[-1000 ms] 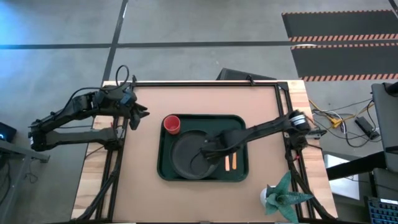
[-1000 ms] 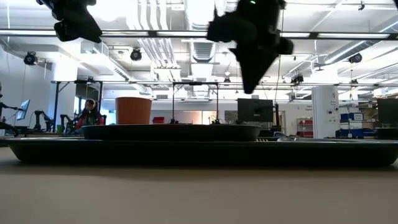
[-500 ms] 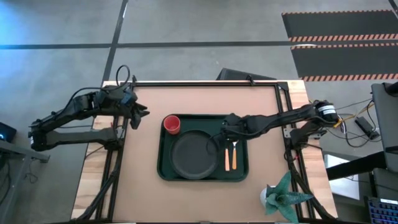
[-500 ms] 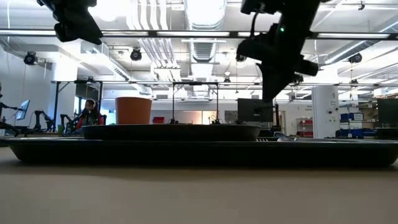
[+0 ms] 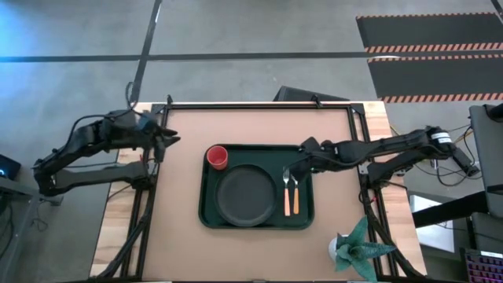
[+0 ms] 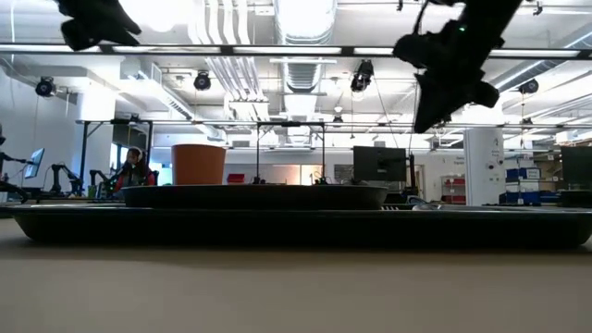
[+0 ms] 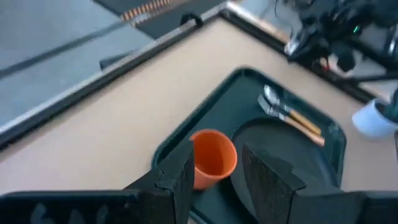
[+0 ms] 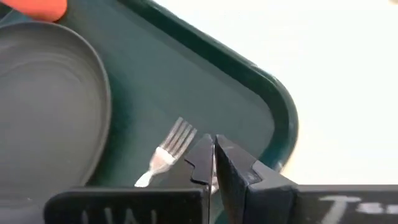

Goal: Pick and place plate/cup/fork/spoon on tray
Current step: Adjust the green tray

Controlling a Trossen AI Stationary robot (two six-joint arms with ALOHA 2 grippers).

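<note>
A: How much is done?

B: By the look of it, everything. The tray [image 5: 255,222] carries the plate [image 5: 244,194] at its middle, the cup [image 5: 217,157] in its far left corner, and the fork [image 5: 287,191] beside the spoon [image 5: 295,192] right of the plate.

A: How do those two lie?

B: Parallel, long axes running near to far, metal ends pointing far, orange handles near.

A: And the arms?

B: The right gripper [image 5: 305,161] hovers at the tray's far right corner, fingers together and empty. The left gripper [image 5: 167,144] waits well left of the tray, fingers apart, holding nothing

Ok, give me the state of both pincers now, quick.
Left pincer: open, empty, at the table's left edge.
Right pincer: closed, holding nothing, above the fork near the tray's right end.
</note>
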